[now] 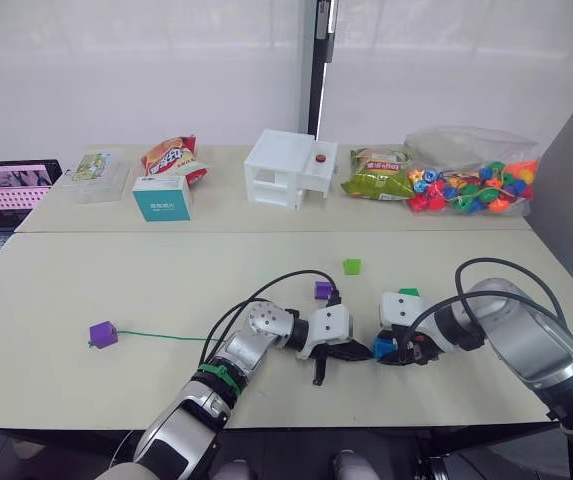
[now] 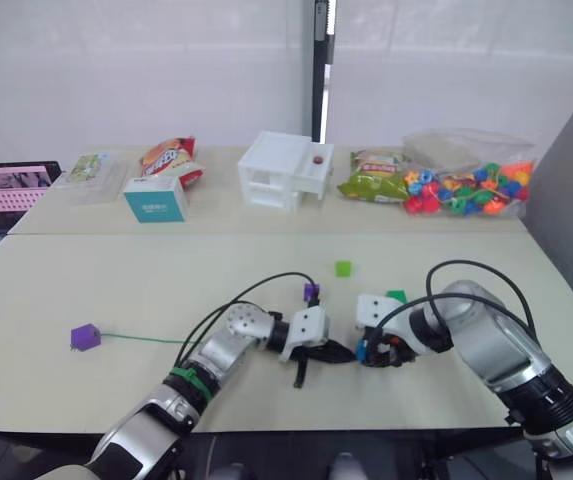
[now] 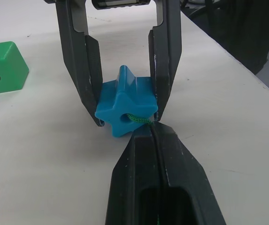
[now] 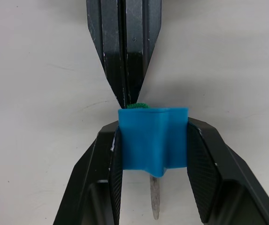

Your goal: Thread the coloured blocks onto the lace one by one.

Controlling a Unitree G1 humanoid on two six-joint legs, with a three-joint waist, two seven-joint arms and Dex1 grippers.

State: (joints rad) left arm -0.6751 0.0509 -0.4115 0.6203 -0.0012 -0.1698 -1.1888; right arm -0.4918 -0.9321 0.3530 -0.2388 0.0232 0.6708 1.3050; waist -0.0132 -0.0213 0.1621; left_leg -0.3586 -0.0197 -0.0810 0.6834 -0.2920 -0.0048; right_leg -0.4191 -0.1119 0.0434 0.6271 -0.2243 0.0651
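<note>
We see right tool clamping blue block | left tool pinched on lace | grey tip through block

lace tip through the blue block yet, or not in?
Through: lace enters the blue block; grey tip pokes out the far side.

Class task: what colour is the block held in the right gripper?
Blue, clearest in the left wrist view.
</note>
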